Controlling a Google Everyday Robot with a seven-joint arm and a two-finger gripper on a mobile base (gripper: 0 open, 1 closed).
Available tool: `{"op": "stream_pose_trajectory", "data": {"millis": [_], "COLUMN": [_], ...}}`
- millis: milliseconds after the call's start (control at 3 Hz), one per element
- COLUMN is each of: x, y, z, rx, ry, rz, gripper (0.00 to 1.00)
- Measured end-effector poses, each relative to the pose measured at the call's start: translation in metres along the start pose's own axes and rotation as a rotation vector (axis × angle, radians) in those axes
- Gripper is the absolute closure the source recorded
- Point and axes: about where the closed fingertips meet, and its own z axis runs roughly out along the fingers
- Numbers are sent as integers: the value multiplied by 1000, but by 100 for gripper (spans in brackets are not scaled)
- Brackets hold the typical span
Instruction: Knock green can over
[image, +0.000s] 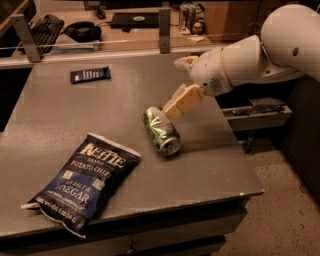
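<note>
The green can (161, 130) lies on its side on the grey table (60, 115), right of the middle, with one silver end facing the front right. My gripper (176, 104) hangs just above and behind the can's far end, with its tan fingers (184, 100) close to or touching the can. The white arm reaches in from the upper right.
A dark blue chip bag (84, 181) lies at the front left, overhanging the table's front edge. A small dark wrapped bar (90, 75) lies at the back left. The table's right edge is well away from the can. A desk with a keyboard (42, 27) stands behind.
</note>
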Motion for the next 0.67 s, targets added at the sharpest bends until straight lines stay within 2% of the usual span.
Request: {"op": "stream_pose_trajectory", "data": {"millis": [333, 667], "x": [33, 66], "y": [-17, -40], "z": [-48, -113], "rx": [43, 74], "ry": [28, 51], "rz": [0, -18], "gripper": [0, 0]}}
